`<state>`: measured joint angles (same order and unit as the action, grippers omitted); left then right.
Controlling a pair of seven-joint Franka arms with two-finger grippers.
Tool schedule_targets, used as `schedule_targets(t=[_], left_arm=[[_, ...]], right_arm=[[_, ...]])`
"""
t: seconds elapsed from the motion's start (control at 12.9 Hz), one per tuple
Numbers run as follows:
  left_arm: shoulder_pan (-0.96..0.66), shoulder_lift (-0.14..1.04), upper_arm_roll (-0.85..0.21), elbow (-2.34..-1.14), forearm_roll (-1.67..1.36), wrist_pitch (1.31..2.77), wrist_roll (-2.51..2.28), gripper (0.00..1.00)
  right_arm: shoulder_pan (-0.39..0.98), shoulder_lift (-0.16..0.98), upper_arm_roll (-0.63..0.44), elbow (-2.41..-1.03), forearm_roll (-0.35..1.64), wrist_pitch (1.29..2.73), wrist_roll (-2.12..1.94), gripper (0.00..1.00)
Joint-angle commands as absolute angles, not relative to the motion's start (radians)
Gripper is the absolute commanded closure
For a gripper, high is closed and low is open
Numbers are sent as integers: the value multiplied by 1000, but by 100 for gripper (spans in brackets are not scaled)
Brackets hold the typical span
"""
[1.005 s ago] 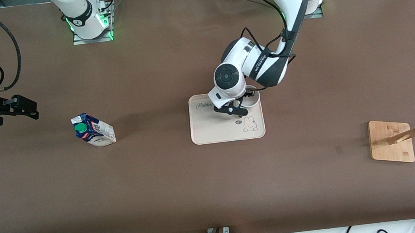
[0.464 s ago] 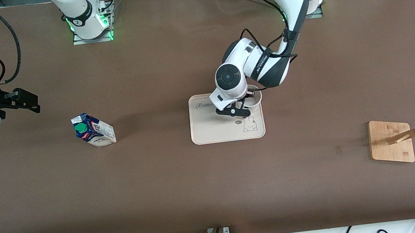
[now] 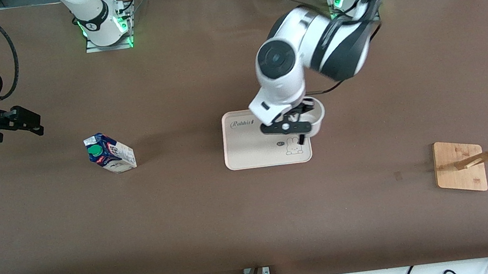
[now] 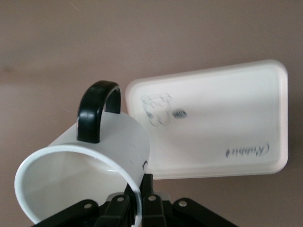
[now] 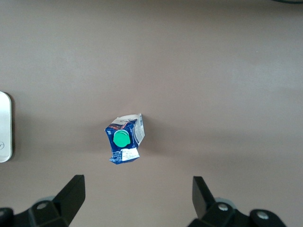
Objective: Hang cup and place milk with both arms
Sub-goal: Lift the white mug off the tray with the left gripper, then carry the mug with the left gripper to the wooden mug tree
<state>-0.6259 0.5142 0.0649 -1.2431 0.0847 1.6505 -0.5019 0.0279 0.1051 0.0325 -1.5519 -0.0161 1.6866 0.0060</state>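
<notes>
The cup (image 3: pixel 318 119), white with a black loop handle (image 4: pixel 97 111), hangs tilted in the air over the corner of the cream tray (image 3: pixel 246 155) that lies toward the left arm's end. My left gripper (image 3: pixel 303 130) is shut on the cup's rim (image 4: pixel 138 198), one finger inside and one outside the wall. The milk (image 3: pixel 109 153), a dark-blue and white carton with a green cap, stands on the table toward the right arm's end. My right gripper (image 3: pixel 36 123) hovers open over bare table beside the milk (image 5: pixel 124 139), its fingers (image 5: pixel 71 194) wide apart and holding nothing.
A wooden peg rack (image 3: pixel 460 165) stands on its square base near the left arm's end of the table, its pegs pointing toward the table edge. The tray (image 4: pixel 222 123) carries a rabbit drawing, the word "Rabbit" and a small dark oval mark. Cables lie along the front edge.
My left gripper has shut on the cup's rim and lifted it off the tray, and the arm has risen. My right gripper has shifted slightly over the table, still open.
</notes>
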Motion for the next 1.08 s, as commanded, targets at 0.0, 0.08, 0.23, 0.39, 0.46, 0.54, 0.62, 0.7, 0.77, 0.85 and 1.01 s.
schedule_targets(t=[0.0,0.08,0.23,0.39,0.46,0.54,0.62,0.7,0.77,0.85,1.01], left_arm=[[-533,453,136,-1210,100,1618,-398,100],[-479,451,143,-1192,95,1618,-329,100],[-367,442,140,-1137,80,1618,-301,100],[-263,442,144,-1129,-53,1624,-298,100],[-197,443,144,-1129,-136,1635,-282,100],[-151,448,144,-1129,-196,1646,-252,100],[-106,452,144,-1131,-234,1654,-211,100],[-69,463,144,-1129,-276,1661,-189,100],[-36,469,146,-1131,-311,1663,-186,100],[-13,483,144,-1131,-333,1670,-183,100],[40,503,146,-1131,-418,1683,-183,100]], right_arm=[[6,81,57,-1577,-29,1701,23,0],[6,83,57,-1575,-31,1703,23,0],[6,83,57,-1575,-34,1713,23,0],[6,84,57,-1577,-32,1720,23,0],[6,84,57,-1577,-32,1720,23,0],[6,84,57,-1577,-32,1720,23,0],[6,84,57,-1575,-32,1720,23,0],[6,84,57,-1575,-32,1720,23,0],[6,84,57,-1575,-32,1720,23,0],[6,84,57,-1575,-29,1720,21,0],[6,84,55,-1575,-29,1720,21,0]])
